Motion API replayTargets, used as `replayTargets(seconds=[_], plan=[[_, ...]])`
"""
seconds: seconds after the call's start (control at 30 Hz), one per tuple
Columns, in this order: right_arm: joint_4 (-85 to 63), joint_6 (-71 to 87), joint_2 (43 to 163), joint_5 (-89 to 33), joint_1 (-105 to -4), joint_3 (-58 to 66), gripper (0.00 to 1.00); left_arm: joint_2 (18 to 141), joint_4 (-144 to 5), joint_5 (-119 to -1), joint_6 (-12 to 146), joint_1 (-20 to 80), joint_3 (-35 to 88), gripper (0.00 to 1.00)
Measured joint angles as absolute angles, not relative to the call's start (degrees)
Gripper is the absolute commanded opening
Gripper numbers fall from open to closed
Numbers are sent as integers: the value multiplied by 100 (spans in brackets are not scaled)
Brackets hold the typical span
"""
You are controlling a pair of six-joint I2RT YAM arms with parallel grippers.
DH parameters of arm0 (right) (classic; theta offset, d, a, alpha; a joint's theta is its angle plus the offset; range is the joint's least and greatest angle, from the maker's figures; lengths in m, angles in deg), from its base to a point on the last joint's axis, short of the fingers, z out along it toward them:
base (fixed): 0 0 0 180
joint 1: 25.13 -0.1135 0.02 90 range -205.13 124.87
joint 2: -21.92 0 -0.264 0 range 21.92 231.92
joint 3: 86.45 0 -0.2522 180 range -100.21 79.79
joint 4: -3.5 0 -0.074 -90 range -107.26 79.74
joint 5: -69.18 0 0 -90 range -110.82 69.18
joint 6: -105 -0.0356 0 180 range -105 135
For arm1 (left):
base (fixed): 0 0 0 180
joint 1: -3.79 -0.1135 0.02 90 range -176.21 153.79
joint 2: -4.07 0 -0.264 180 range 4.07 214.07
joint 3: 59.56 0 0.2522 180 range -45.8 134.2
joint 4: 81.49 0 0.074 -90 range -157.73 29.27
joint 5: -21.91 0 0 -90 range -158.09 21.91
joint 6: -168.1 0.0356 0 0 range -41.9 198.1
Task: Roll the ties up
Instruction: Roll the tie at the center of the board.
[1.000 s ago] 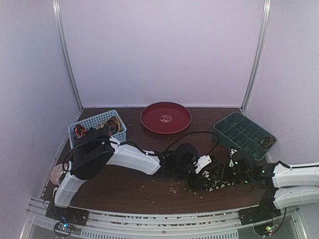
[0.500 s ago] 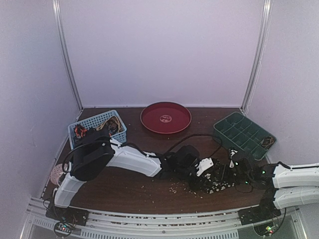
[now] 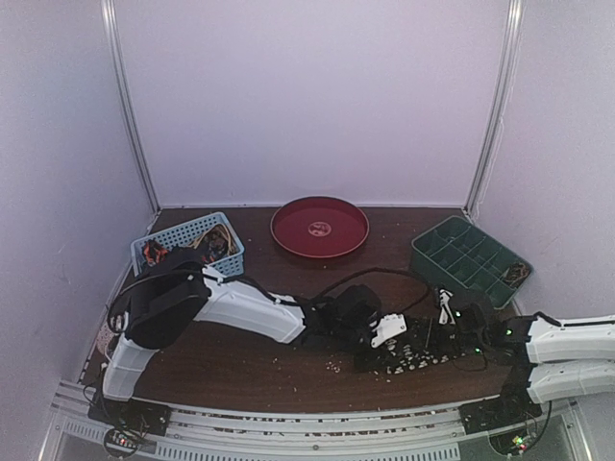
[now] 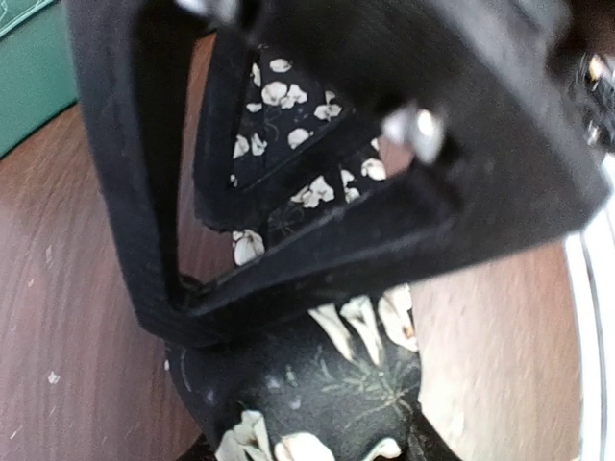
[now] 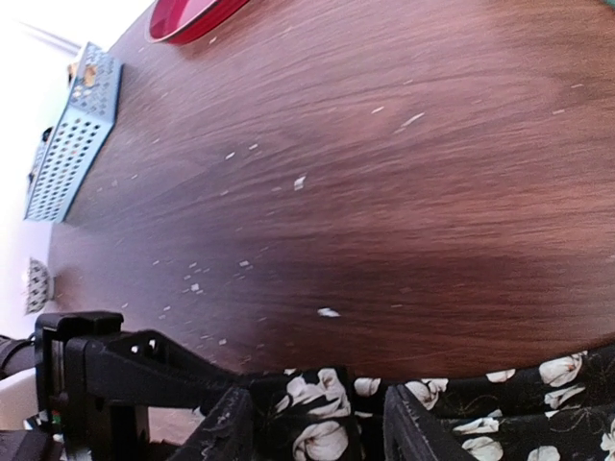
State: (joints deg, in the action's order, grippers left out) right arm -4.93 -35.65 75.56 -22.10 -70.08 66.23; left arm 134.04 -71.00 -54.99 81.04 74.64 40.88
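Flowered tie lies bunched on the table, front-right, between the 2 arms. Right gripper straddles it, jaws apart; left gripper: can't tell whether it's clamped. Risk: a weak left pinch lets fabric slip and any roll unwinds.

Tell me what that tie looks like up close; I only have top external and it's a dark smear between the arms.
Observer: Left wrist shows the tie is black with white flowers.
Operator: Right gripper on it?
Observer: Right wrist shows the right gripper with its fingers apart. The floral fabric lies between them and runs on past one finger.
Operator: Pale specks nearby, more fabric?
Observer: No. Right wrist shows separate crumbs on the wooden table, apart from the tie.
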Motion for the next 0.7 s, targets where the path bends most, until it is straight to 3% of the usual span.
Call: replayTargets(seconds=[0.23, 0.7], plan=[[97, -3624, 8074, -2734, -7008, 6605, 45, 12954, -6741, -5914, 8683, 7398, 3587, 44], [1443, -3670, 9993, -3810, -7041, 5919, 45, 12237, -6912, -5307, 9182, 6673, 2440, 47]])
